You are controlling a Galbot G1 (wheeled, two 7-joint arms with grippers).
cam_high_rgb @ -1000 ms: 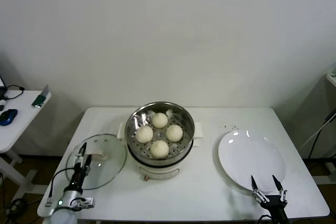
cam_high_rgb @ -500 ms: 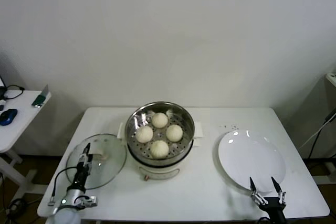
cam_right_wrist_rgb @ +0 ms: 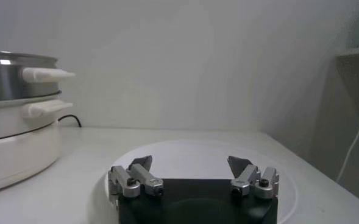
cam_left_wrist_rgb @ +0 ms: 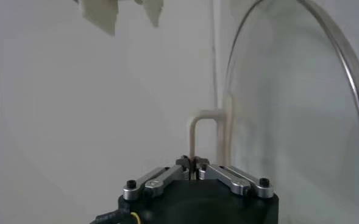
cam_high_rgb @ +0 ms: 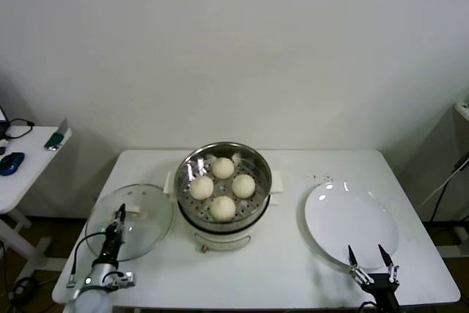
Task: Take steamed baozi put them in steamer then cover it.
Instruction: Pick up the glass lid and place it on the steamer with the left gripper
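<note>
Several cream-white baozi (cam_high_rgb: 222, 208) sit in the shiny steel steamer (cam_high_rgb: 256, 163) on its white pot base at the table's middle. The glass cover (cam_high_rgb: 146, 234) is to its left, near the table's left front. My left gripper (cam_high_rgb: 120, 215) is shut on the cover's whitish handle; in the left wrist view the jaws (cam_left_wrist_rgb: 194, 161) pinch the handle's thin bar (cam_left_wrist_rgb: 204, 119), with the glass dome (cam_left_wrist_rgb: 289, 122) beside it. My right gripper (cam_high_rgb: 365, 255) is open and empty over the near rim of the white plate (cam_high_rgb: 352, 218); it also shows in the right wrist view (cam_right_wrist_rgb: 191, 165).
The flat white plate (cam_right_wrist_rgb: 191, 151) lies at the table's right. The steamer and its side handles (cam_right_wrist_rgb: 42, 74) show at the edge of the right wrist view. A side table with a blue mouse (cam_high_rgb: 11, 163) stands at the far left.
My left gripper has shut on the cover's handle, and the cover has shifted a little to the left. The right gripper has stayed nearly still.
</note>
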